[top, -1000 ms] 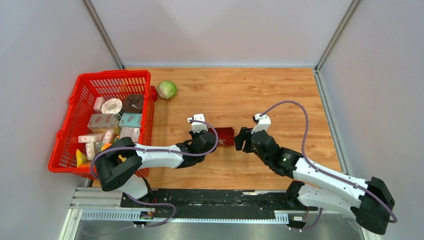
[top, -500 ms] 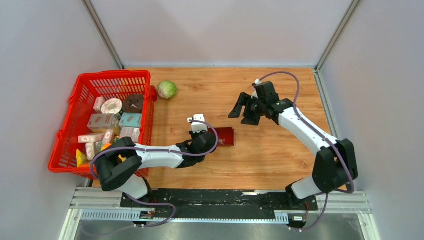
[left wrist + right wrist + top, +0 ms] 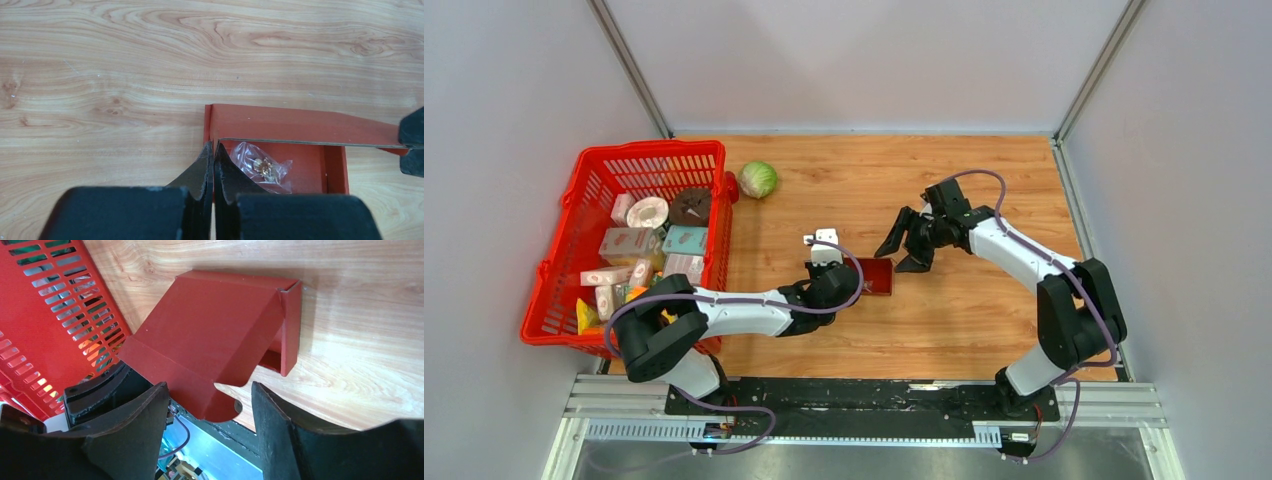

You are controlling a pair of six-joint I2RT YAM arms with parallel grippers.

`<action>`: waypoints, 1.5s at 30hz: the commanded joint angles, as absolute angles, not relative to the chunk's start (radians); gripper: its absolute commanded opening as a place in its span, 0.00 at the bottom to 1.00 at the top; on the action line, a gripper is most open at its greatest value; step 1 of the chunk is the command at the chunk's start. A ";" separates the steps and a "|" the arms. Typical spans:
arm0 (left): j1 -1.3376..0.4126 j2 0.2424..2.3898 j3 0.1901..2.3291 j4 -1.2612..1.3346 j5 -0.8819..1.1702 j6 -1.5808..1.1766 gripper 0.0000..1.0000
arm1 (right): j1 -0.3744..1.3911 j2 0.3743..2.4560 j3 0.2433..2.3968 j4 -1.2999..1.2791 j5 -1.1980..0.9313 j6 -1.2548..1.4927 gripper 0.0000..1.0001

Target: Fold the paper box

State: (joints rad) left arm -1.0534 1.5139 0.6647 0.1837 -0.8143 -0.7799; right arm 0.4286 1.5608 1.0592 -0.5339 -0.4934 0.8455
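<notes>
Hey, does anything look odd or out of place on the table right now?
The lid of the box stands half open and tilted, not tucked in. A small clear bag lies inside it. A cabbage sits loose outside the basket.

paper box (image 3: 215, 325): your view shows its lid flap half raised.
right gripper (image 3: 209, 389): fingers spread, flanking the flap's tab.
red mesh basket (image 3: 35, 320): left.
</notes>
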 commanded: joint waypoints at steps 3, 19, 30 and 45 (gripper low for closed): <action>-1.066 1.531 0.695 0.138 -0.805 -0.749 0.00 | 0.428 1.603 1.069 -0.445 -0.532 0.890 0.60; -1.074 1.525 0.713 0.181 -0.704 -0.666 0.04 | 0.425 1.640 1.011 -0.319 -0.580 0.951 0.42; -1.074 1.341 0.813 -0.167 -0.571 -0.627 0.50 | 0.411 1.646 0.986 -0.327 -0.586 0.887 0.42; -0.727 1.229 1.017 -0.611 -0.042 -0.943 0.54 | 0.402 1.648 0.960 -0.270 -0.607 0.873 0.44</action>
State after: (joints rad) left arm -0.8356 1.2152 1.0420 -0.5339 -0.2485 -0.7952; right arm 0.4080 1.6382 0.9680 -0.3225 -0.5831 0.8814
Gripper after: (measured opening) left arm 0.542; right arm 0.441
